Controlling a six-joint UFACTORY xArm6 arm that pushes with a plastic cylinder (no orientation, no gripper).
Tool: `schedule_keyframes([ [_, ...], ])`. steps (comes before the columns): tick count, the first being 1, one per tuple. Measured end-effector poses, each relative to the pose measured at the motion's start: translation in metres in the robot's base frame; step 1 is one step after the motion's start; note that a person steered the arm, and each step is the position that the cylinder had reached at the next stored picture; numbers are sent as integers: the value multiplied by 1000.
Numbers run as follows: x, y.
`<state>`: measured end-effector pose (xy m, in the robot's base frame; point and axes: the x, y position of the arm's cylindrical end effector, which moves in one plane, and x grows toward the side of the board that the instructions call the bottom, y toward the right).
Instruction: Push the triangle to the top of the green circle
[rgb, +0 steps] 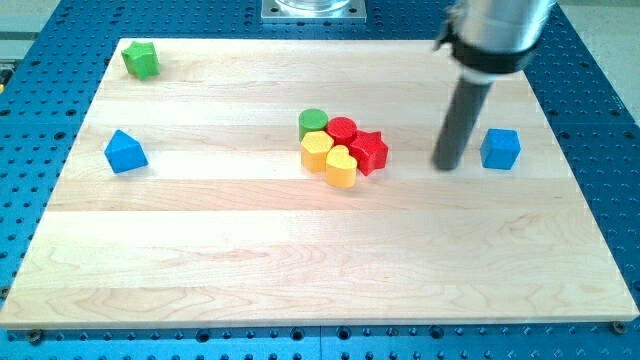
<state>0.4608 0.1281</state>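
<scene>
The wooden board (300, 260) fills most of the view, and my tip (447, 165) rests on it towards the view's right. It is a bare rod with no jaws to open or close. Just right of my tip sits the blue cube (500, 149). Left of it lies a touching cluster: red star (369, 152), red cylinder (342, 129), yellow heart (341, 166), yellow block (317, 151), green circle (313, 123). The blue triangle (125, 151) sits far left, well apart. A green block (141, 60) lies far up-left.
</scene>
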Motion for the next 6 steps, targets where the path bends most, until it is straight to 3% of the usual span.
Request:
schedule_keyframes([
  [1,61,-115],
  [2,41,-278],
  [3,-19,-351],
  [4,-66,-355],
  [6,-51,-430],
])
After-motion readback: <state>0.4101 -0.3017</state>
